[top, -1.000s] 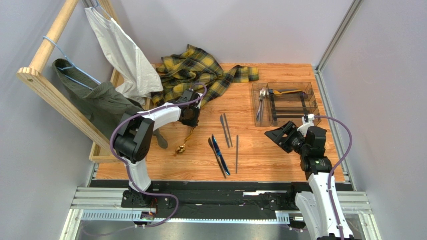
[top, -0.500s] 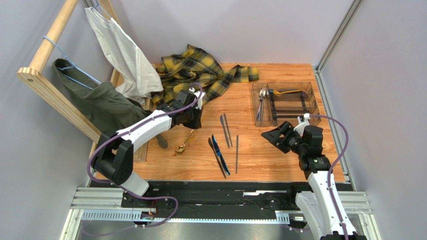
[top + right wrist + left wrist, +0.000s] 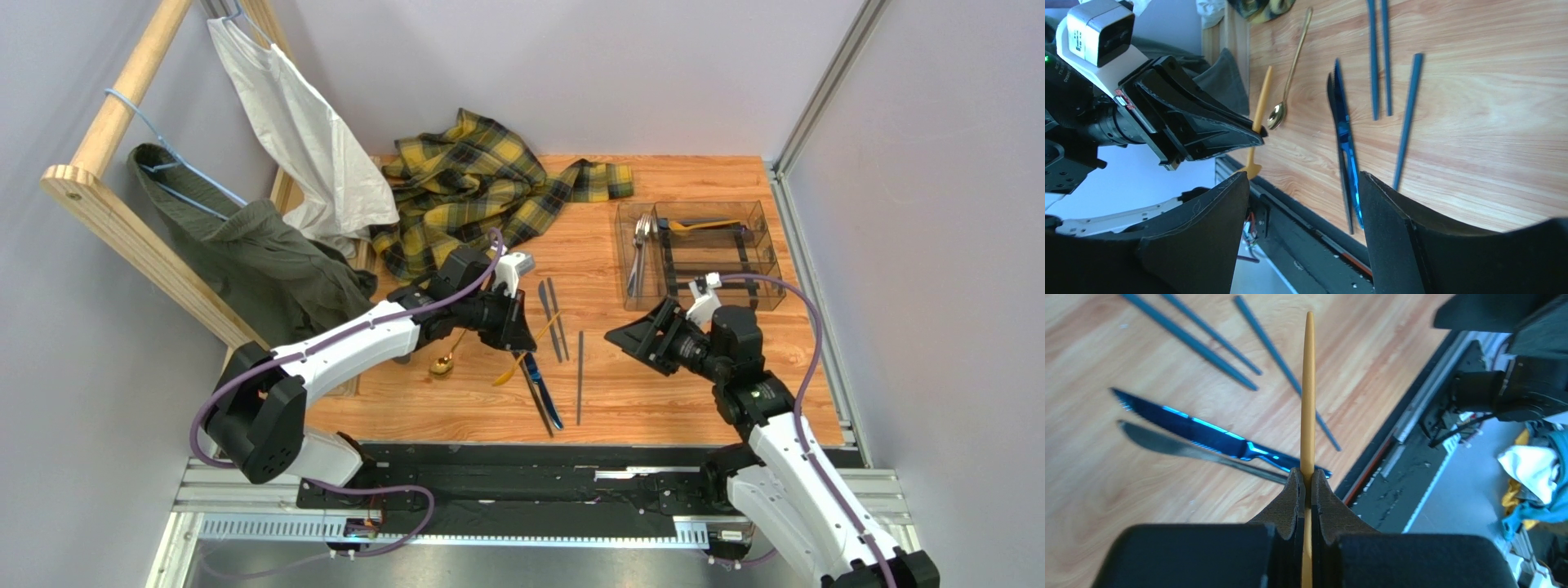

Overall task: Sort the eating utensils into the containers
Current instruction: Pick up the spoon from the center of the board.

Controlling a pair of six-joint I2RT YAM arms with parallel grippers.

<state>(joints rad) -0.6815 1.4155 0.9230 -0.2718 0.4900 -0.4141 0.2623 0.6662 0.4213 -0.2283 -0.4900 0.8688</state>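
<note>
Utensil (image 3: 1309, 386), gold, pointing straight out of left claw (image 3: 1308, 479).

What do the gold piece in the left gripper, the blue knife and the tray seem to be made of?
The gold piece in the left gripper looks like matte gold-coated metal, though its flat, glare-free colour leaves plastic possible. The blue knife seems polished metal, given its mirror-like highlights. The tray looks like clear plastic: its walls are see-through.
</note>
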